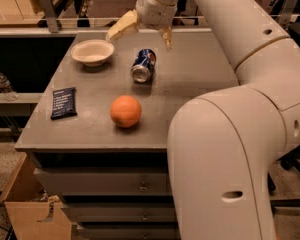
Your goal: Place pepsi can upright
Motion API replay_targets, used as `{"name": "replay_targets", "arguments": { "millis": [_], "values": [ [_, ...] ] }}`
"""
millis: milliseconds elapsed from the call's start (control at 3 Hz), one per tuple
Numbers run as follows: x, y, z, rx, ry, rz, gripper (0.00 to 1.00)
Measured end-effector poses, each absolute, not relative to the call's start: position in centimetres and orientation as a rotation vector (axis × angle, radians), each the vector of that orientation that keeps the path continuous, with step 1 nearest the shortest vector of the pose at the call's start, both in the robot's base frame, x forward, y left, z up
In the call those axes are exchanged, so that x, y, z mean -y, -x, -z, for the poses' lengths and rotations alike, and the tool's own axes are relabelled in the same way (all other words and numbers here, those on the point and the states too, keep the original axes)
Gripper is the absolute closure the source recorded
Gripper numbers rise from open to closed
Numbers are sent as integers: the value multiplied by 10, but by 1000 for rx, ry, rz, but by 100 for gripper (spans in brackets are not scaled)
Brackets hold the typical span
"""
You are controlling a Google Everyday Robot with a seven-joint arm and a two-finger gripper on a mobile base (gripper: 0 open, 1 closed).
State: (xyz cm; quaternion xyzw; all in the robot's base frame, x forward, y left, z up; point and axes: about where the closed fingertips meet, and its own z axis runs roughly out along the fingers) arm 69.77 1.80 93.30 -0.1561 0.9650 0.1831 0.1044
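Note:
The pepsi can point(143, 65), dark blue with a silver top, lies on its side on the grey table point(200, 84), its top facing the front. My gripper point(142, 34) hangs above and just behind the can, open, with one tan finger point(121, 27) spread to the left and the other finger point(167, 38) to the right. It holds nothing and does not touch the can.
A white bowl point(92, 52) sits left of the can. An orange point(125, 111) lies in front of the can. A dark snack packet point(63, 102) lies at the table's left edge. My white arm point(230, 134) fills the right side. A cardboard box point(30, 209) stands on the floor at the lower left.

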Motion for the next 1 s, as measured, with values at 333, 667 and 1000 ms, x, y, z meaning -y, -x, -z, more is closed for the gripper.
{"name": "replay_targets", "arguments": {
  "millis": [333,667,1000],
  "values": [
    [-19,-703,-927,-2866,364,-605,0],
    [-21,-708,-918,-2909,265,-622,0],
    [-22,-712,-910,-2949,202,-589,0]
  ]
}}
